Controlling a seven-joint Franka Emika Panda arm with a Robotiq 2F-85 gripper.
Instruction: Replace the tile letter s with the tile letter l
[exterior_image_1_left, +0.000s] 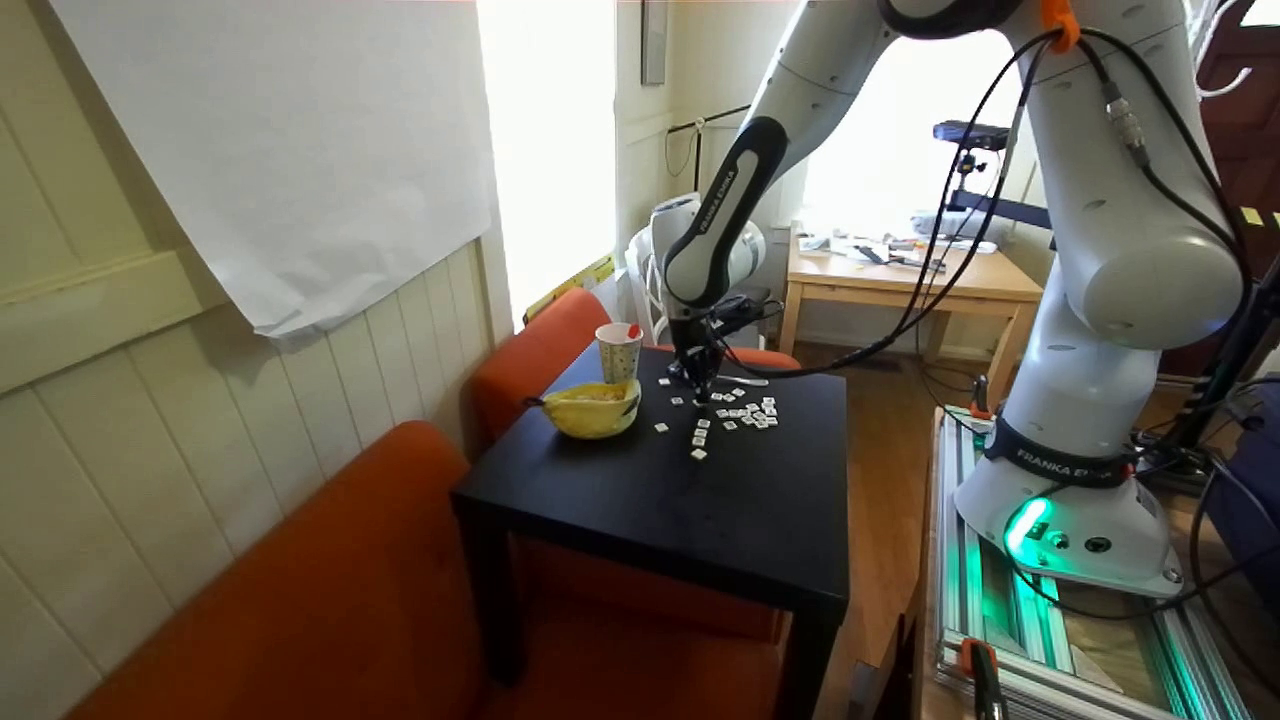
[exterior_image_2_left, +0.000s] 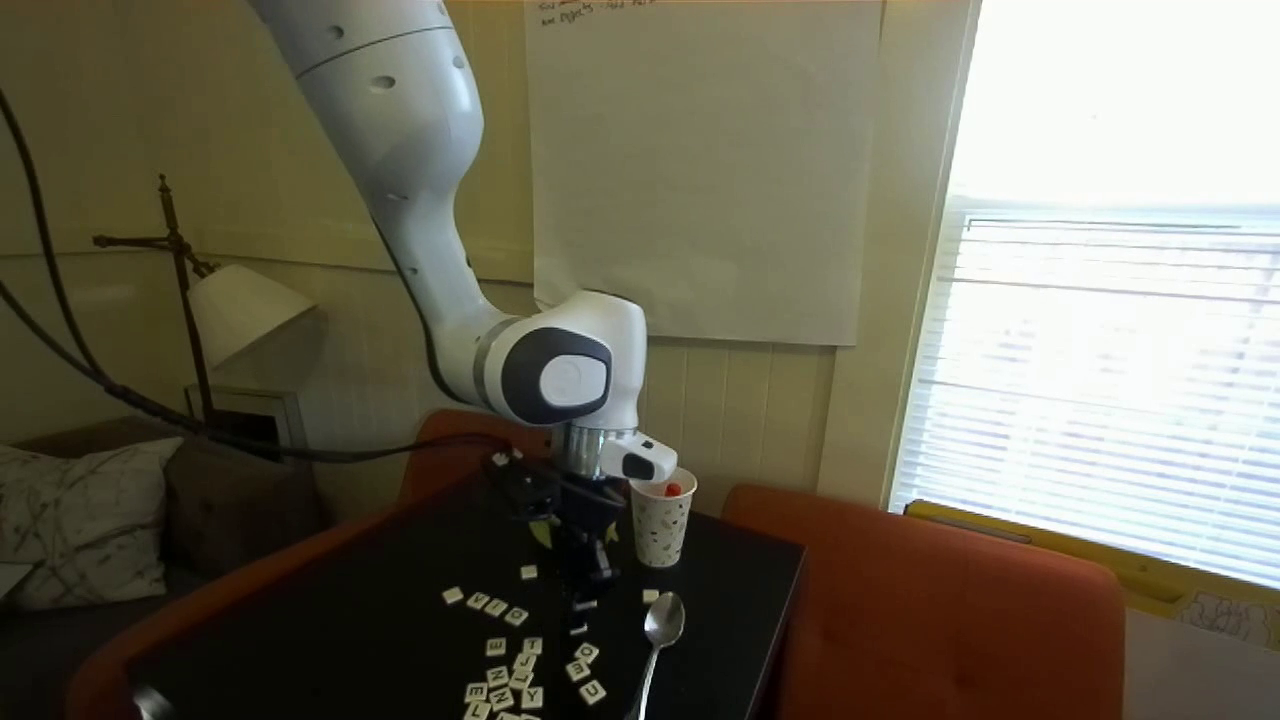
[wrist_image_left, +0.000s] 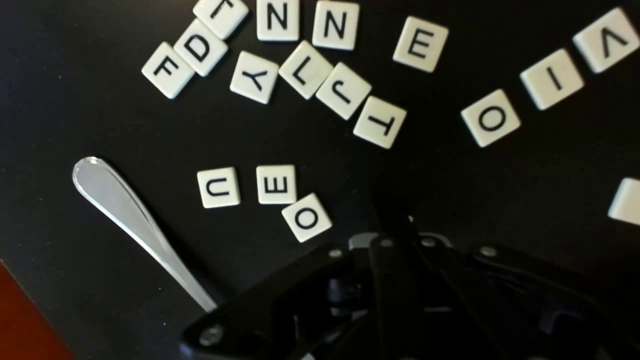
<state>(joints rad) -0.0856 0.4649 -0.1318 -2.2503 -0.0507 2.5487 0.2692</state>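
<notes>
Standing near the yellow bowl (exterior_image_1_left: 590, 420), the patterned cup (exterior_image_1_left: 618, 360) holds something red (exterior_image_2_left: 673, 490).

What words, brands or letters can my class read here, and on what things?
"FRANKA EMIKA": arm's dark panel
"FRANKA E…", rest unclear: base band
"F": tile
"D": tile
"N": tile
"N": tile
"E": tile
"Y": tile
"L": tile
"J": tile
"T": tile
"O": tile
"I": tile
"V": tile
"U": tile
"E": tile
"O": tile
Too blurred: handwriting on wall sheet
Unsure, cut by wrist view's edge: leftmost top tile
Unsure, small or blurred: other tiles
</notes>
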